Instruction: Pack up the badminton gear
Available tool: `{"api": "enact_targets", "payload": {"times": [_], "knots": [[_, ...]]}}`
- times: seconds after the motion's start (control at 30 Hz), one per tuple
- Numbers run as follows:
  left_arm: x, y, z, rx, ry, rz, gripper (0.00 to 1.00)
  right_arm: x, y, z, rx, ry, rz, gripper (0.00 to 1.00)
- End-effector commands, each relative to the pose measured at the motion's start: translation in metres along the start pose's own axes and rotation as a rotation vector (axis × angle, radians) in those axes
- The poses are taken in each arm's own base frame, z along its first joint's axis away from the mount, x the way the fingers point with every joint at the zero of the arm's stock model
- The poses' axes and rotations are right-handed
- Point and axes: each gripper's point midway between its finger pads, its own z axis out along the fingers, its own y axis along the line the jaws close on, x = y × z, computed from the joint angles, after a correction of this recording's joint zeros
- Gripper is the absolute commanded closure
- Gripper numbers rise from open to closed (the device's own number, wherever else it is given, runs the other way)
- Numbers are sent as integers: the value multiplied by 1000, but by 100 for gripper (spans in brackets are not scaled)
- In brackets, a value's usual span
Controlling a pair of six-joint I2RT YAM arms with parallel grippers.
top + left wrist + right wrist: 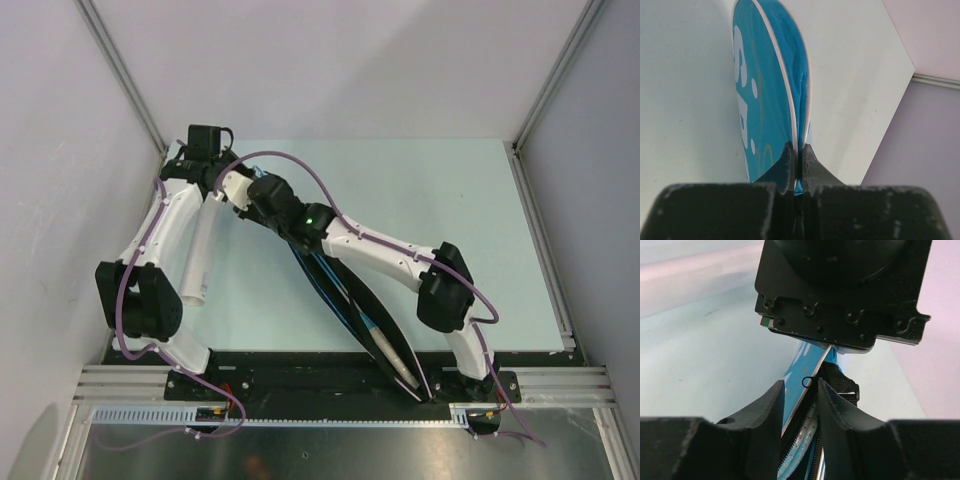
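On the pale surface (440, 200) the long blue bag (335, 290) lies aslant from the middle toward the near edge. A white handle (392, 352) seems to show in its near end, so I judge that a racket is inside. The white tube (195, 262) lies apart at the left, its contents hidden. The left end effector (799, 149) is pinched on the bag's white-piped rim, probably to steady it, while the right end effector (800, 386) stands narrowly apart astride the zipper (800, 437), clearly gripping nothing.
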Motion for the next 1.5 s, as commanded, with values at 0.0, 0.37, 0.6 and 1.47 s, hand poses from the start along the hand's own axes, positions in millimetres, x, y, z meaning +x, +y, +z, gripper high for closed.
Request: {"api": "enact_targets", "payload": {"times": [0.0,0.37,0.6,1.47], "knots": [[8,-13,-8,31,47,-23,100,0,-16,6,164,9,-122,66],[-1,-8,-8,2,3,-37,100,-1,-18,-14,236,-23,-173,100],[-19,-7,-11,-21,-66,-96,100,21,-13,-57,182,-37,-41,100],[-2,-7,-11,-23,24,-127,100,-26,-14,-65,-55,-403,-64,39]]}}
